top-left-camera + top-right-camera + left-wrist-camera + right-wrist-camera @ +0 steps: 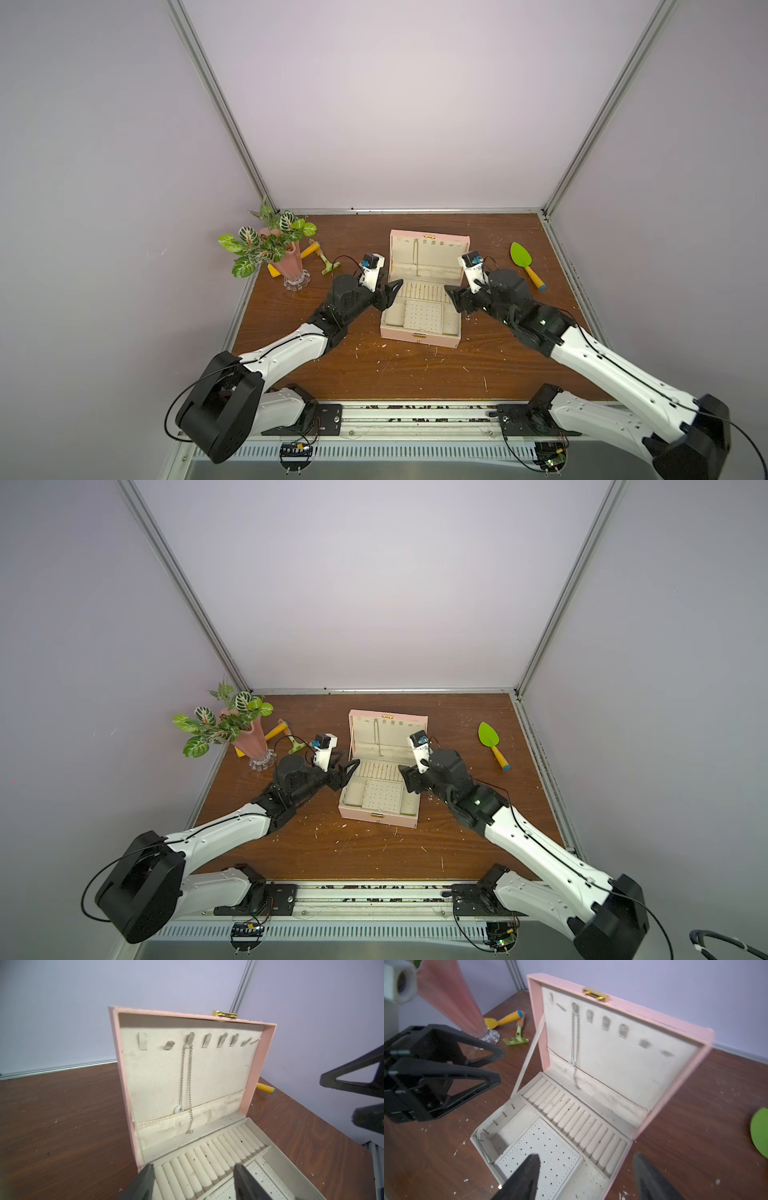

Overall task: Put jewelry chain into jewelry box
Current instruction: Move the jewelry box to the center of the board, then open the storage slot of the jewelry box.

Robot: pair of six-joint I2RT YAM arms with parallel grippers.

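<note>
Already your jewelry chain (189,1084) hangs from a hook inside the raised lid of the jewelry box (399,332), so the placing looks nearly done; your right gripper still has to reach in and close at the chain. Far left stand a potted plant (286,266) and a toy rake (328,266). Your left gripper (395,293) is spread and empty at the box's left edge, and your right gripper (452,297) is likewise released at its right edge. A green shovel (524,262) lies beyond. Nothing blocks you.

Plant (266,243), rake (517,1041), green trowel (520,254)
</note>
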